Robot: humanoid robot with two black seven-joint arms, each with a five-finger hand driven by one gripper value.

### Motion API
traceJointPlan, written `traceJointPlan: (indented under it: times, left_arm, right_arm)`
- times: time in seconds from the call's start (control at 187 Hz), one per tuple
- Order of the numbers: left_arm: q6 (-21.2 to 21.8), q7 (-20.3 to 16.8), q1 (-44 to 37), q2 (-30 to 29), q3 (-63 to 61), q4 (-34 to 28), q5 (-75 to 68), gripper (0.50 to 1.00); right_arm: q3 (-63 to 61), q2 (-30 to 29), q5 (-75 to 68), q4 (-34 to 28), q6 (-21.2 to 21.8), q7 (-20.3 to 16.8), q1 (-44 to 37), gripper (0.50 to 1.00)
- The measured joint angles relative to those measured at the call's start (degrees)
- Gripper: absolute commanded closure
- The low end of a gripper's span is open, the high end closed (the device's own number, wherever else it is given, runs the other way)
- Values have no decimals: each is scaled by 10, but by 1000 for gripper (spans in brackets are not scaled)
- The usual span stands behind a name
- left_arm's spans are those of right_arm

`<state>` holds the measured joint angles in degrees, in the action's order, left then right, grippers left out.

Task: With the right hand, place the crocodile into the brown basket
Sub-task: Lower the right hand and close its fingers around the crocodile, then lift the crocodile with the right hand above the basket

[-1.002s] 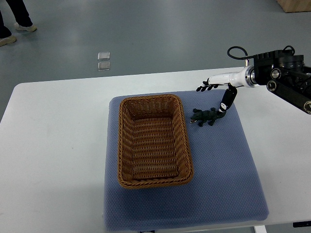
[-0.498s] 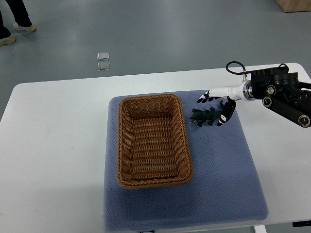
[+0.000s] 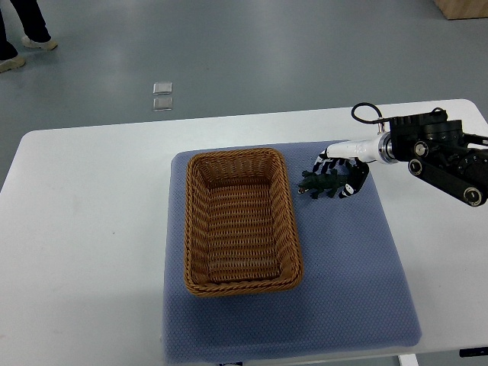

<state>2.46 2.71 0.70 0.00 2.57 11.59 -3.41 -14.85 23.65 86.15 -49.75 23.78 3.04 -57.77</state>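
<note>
A small dark green toy crocodile (image 3: 313, 184) lies on the blue mat (image 3: 351, 267), just right of the brown wicker basket (image 3: 186, 229), which holds nothing. My right hand (image 3: 336, 174) is low over the crocodile's tail end. Its fingers (image 3: 322, 162) rest on the far side and the thumb (image 3: 355, 184) on the near side. The hand is open, and the toy still lies on the mat. The black forearm (image 3: 438, 152) comes in from the right edge. The left arm is out of the picture.
The mat lies on a white table (image 3: 84, 229). The basket's right rim stands close to the crocodile's head. On the floor beyond the table are two small clear squares (image 3: 162, 96) and a person's feet (image 3: 23, 42) at the top left.
My right hand has come down and slightly left, from above the crocodile's tail to straddling it. The crocodile and basket have not moved.
</note>
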Motion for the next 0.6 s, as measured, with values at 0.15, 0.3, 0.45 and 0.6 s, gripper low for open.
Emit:
traceJointPlan:
  times: [0.15, 0.3, 0.45, 0.6]
  left_arm:
    - [0, 0, 0, 0, 0, -4, 0, 500]
    - [0, 0, 0, 0, 1, -5, 0, 500]
    - [0, 0, 0, 0, 1, -5, 0, 500]
    - [0, 0, 0, 0, 1, -5, 1, 500]
  right_arm:
    - [0, 0, 1, 3, -6, 1, 5, 840]
    - [4, 0, 10, 4, -7, 6, 7, 950]
    - [8, 1, 12, 4, -7, 13, 4, 1000]
    - [8, 2, 12, 4, -7, 14, -4, 1000]
